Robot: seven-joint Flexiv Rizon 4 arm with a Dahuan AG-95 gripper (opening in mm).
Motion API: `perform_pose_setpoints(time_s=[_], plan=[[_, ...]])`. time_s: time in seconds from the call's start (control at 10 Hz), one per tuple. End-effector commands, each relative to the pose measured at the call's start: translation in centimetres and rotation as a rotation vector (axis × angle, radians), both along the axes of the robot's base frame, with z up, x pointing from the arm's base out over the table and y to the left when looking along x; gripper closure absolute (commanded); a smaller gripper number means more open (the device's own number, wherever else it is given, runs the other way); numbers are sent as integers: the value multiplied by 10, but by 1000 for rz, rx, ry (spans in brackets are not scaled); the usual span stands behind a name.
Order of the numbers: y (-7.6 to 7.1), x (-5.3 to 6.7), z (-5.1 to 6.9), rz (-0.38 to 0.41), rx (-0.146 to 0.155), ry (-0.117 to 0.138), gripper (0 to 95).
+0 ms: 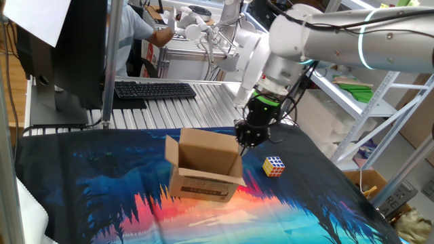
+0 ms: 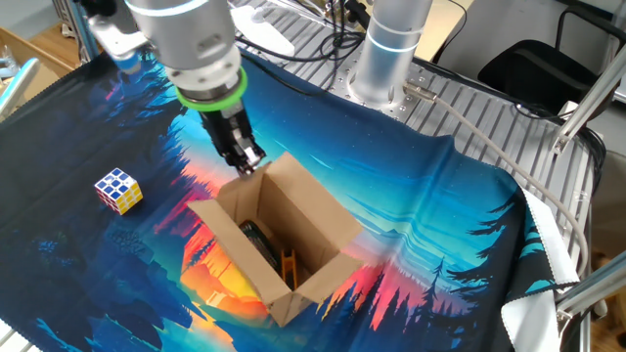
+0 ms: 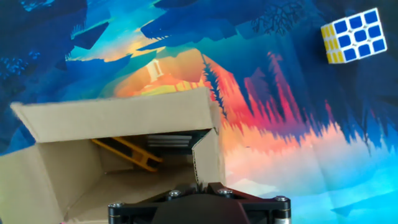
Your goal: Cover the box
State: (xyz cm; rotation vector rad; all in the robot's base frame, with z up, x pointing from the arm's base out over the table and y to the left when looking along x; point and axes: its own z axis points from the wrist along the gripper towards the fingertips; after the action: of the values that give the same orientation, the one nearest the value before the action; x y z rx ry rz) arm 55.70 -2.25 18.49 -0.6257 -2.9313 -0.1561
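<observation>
The brown cardboard box stands open on the printed cloth, its flaps upright and dark print on its front side. It shows in the other fixed view with a dark thing and a yellow thing inside, and in the hand view. My gripper is at the box's rim, its fingers closed on the thin edge of one upright flap. It shows in the other fixed view and at the bottom of the hand view.
A Rubik's cube lies on the cloth beside the box, also in the other fixed view and the hand view. A keyboard and monitor stand behind. The robot base is at the table's back.
</observation>
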Motion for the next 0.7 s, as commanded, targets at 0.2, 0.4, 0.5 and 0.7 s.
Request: perform_pose_setpoints(time_s=[0.2, 0.4, 0.5, 0.7], plan=[[15, -4, -6, -76, -13, 0, 760], [23, -5, -3, -132, -29, 7, 570], [25, -5, -3, -142, -26, 9, 570], [28, -2, -8, -161, -13, 10, 570]])
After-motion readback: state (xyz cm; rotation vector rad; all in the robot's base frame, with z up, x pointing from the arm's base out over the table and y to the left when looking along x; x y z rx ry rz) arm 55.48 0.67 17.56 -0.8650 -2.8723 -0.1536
